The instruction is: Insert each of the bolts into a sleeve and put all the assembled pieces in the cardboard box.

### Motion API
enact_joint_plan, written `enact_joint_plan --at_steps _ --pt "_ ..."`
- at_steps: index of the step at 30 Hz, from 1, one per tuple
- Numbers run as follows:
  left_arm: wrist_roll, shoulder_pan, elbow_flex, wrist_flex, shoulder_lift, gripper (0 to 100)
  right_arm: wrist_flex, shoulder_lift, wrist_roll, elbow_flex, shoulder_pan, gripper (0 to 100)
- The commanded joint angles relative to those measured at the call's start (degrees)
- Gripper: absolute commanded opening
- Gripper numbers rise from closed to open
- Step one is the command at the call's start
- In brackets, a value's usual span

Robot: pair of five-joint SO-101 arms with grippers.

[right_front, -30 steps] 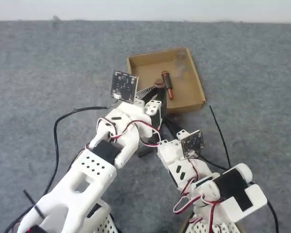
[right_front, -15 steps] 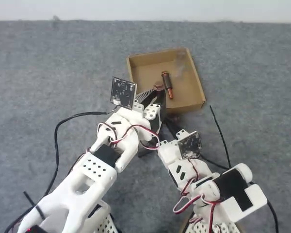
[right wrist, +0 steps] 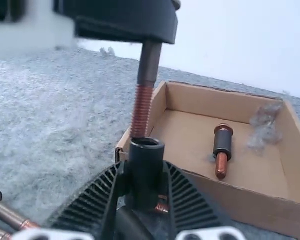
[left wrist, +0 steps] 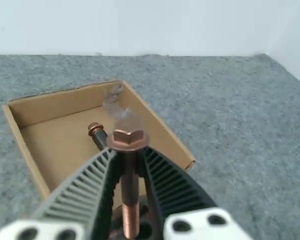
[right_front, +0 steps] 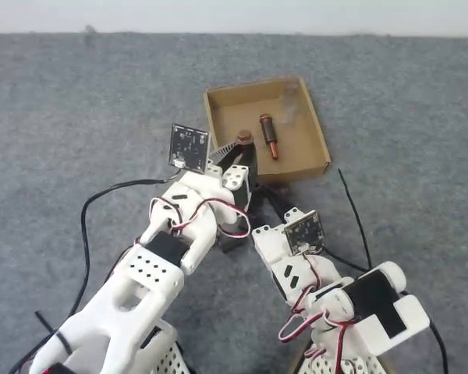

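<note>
Left gripper (left wrist: 127, 151) of mine clamps 1 bolt (left wrist: 128, 141); my right gripper (right wrist: 144, 167) clamps 1 sleeve (right wrist: 146, 150). The cardboard box (right_front: 234, 117) holds 1 assembled piece (right_front: 268, 135).

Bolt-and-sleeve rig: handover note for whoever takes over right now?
Left gripper: shut on a bolt, at the near edge of the cardboard box.
Right gripper: shut on a sleeve, upright; bolt tip at its mouth.
Done: one assembled piece lies in the box.
To do: seat this bolt, box it, then do the loose bolts beside the right gripper.
</note>
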Motion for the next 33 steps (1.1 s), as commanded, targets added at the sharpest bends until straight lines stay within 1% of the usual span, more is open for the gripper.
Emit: enact_joint_plan --at_steps 1,20,29,33 --pt "-0.5 0.0 0.0 -2.0 -2.9 1 -0.6 -0.7 0.8 0.7 0.8 2.4" --pt "-0.7 1.8 -0.9 -2.7 -2.5 1 -0.6 -0.7 1.1 0.7 0.9 2.4" --pt "-0.7 1.9 1.7 -2.6 -2.5 1 -0.6 -0.8 1.2 0.7 1.0 2.4" --pt "-0.7 3.2 3.7 -2.8 -2.5 1 -0.6 -0.8 1.3 0.7 2.1 2.4"
